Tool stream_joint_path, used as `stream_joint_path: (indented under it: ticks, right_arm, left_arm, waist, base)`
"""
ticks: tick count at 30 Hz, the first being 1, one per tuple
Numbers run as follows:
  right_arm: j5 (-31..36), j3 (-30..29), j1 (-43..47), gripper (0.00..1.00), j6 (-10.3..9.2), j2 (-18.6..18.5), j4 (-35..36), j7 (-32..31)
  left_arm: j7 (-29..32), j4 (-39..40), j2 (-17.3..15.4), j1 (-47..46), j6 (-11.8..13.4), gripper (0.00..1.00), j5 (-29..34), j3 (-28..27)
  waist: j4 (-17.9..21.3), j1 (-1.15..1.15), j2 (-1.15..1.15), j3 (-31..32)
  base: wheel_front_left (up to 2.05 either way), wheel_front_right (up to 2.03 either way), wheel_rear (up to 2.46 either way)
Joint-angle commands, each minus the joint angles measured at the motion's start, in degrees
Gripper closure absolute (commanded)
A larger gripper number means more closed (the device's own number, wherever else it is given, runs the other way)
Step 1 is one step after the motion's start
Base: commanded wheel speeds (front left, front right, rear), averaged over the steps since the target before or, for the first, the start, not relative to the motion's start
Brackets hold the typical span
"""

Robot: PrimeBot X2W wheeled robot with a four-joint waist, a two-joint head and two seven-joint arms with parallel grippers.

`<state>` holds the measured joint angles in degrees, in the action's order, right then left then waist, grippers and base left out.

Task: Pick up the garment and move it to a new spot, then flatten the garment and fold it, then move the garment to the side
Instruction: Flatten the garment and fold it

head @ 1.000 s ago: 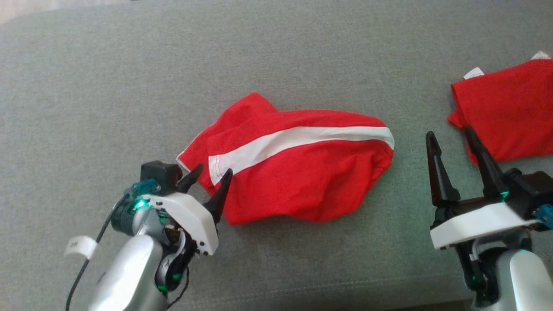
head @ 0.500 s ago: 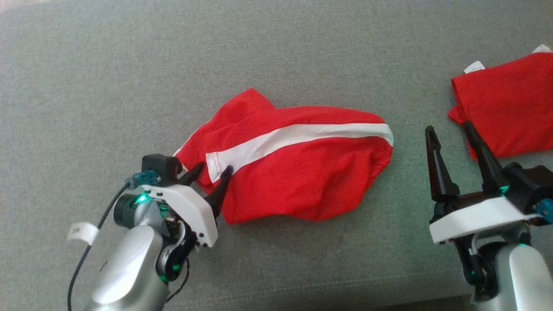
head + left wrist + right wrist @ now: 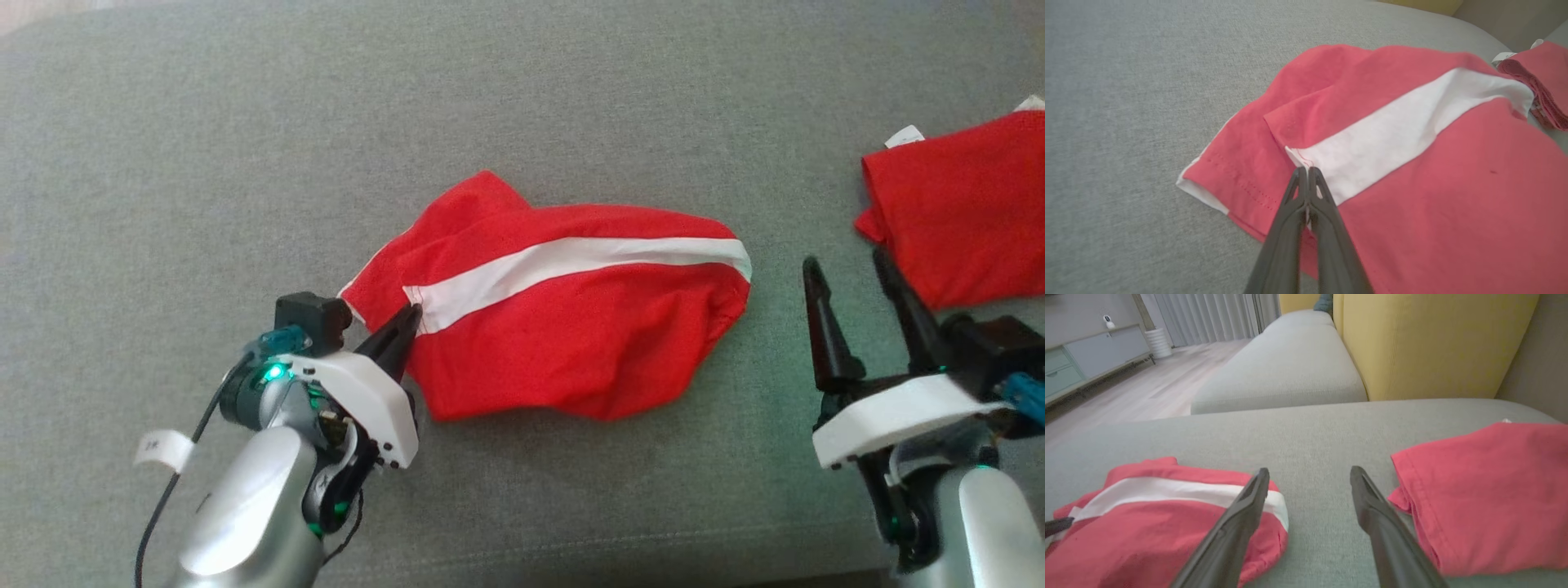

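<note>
Red garment (image 3: 571,343) with the 1 white stripe (image 3: 571,261) is lying crumpled on the grey cushion (image 3: 245,163), roughly mid-cushion and not flat at all. The left gripper (image 3: 406,318) is at the garment's left end. Its 2 fingers are pinched together right on the hem where the stripe ends, and in the left wrist view a bit of cloth looks caught between them. So that claw's clenched on the garment. The right gripper (image 3: 844,261) hangs just off the garment's right end, fingers spread wide with nothing between them. A 2nd red cloth (image 3: 963,212) lies further right of the garment, apart from it.
</note>
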<state>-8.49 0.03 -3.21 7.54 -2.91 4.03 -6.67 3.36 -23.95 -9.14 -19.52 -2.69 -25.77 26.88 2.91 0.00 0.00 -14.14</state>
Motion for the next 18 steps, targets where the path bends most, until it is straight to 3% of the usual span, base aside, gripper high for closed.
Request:
stream_joint_path:
  ticks: [1, 8, 17, 18]
  right_arm:
    - [-0.07, 1.22, -1.44, 0.0, -0.05, -1.02, 1.38, -0.3]
    - [-3.03, 3.71, -4.24, 0.0, -0.05, -5.42, -6.93, -2.25]
    - [-7.07, 9.39, -11.65, 0.0, -0.05, -8.07, -15.25, -2.73]
    - [-7.42, 9.72, -12.16, 0.04, -0.05, -8.18, -15.98, -2.93]
  left_arm:
    - [-0.73, 2.11, -1.29, -2.49, 0.4, 1.0, 0.32, -1.9]
    - [-0.98, 3.52, -1.46, -3.17, 0.71, 1.0, 0.75, -1.31]
    - [-1.38, 4.08, -1.57, -3.84, 0.9, 1.0, 0.88, -0.76]
    - [-1.41, 4.11, -1.56, -3.9, 0.91, 1.0, 0.86, -0.7]
  waist:
    - [-0.12, 0.0, 0.0, 0.05]
    - [-1.7, 0.0, 0.0, -1.08]
    - [-3.25, 0.0, 0.0, -2.51]
    - [-3.38, 0.0, 0.0, -2.62]
  base:
    - [0.0, 0.0, 0.0]
    - [0.0, 0.0, 0.0]
    - [0.0, 0.0, 0.0]
    - [0.0, 0.0, 0.0]
